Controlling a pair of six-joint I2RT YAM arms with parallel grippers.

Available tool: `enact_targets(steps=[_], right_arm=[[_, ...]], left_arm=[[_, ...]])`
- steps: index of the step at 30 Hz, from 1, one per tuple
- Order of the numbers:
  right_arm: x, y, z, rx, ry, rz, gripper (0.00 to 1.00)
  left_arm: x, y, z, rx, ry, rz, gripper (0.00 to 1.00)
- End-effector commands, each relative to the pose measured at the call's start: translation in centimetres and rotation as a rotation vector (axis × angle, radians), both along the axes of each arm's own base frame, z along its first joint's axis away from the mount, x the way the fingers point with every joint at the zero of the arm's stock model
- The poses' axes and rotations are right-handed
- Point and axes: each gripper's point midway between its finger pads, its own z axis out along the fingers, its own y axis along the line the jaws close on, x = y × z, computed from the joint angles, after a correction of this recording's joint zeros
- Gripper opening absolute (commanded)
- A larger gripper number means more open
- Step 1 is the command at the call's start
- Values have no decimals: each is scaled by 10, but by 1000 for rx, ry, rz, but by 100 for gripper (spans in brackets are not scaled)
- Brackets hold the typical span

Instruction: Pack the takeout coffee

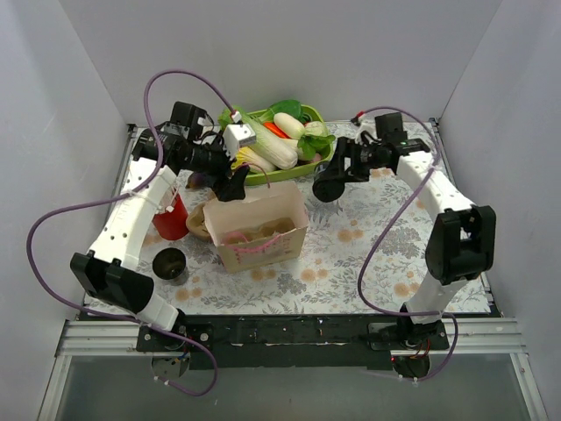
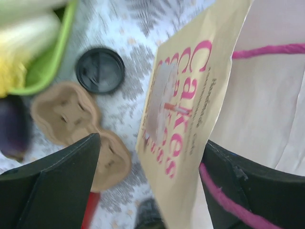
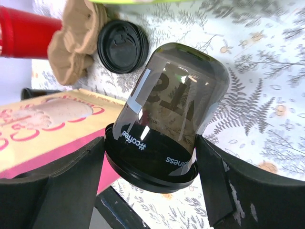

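My right tool (image 3: 150, 142) is clamped on the takeout coffee (image 3: 176, 90), with its pads on the wall just under the black lid. The cup is tilted, lid toward my wrist and base away. It appears lifted off the tabletop (image 1: 368, 254). In the top view it sits at 2 o'clock from the paper bag (image 1: 263, 250), beside the bag and not in it.

Handling: I judge the cup light, thin-walled and glossy. A hard squeeze will dent it and a weak one will let it slip. The band beneath the lid rim is the stiffest hold. Avoid the lid itself, which may pop off. I cannot tell whether there is liquid inside.

My left tool (image 2: 151, 140) has its fingers apart, straddling the bag's printed wall without pinching it.

Containers:
- The bag's mouth is open and its contents are unclear.
- The cardboard carrier (image 2: 64, 112), at 9 o'clock of the bag, has nothing seated in either hole.
- The green tray (image 1: 294, 172), at 12 o'clock, holds vegetables.
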Motion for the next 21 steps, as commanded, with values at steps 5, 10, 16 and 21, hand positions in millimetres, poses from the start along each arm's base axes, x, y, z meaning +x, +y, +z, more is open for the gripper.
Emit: enact_targets(steps=[5,10,16,21], right_arm=[[-10,-27,88,244,-106,20,72],[-16,-35,101,339,-48,-23,72],[-29,-54,85,366,30,-107,71],[-26,-82,80,356,46,-197,71]], left_arm=[[26,-77,133,-245,-662,-174,93],[19,-136,157,-280,-835,-345,95],[33,-154,121,-220,-695,-314,92],[17,-159,99,-236,-463,-299,81]])
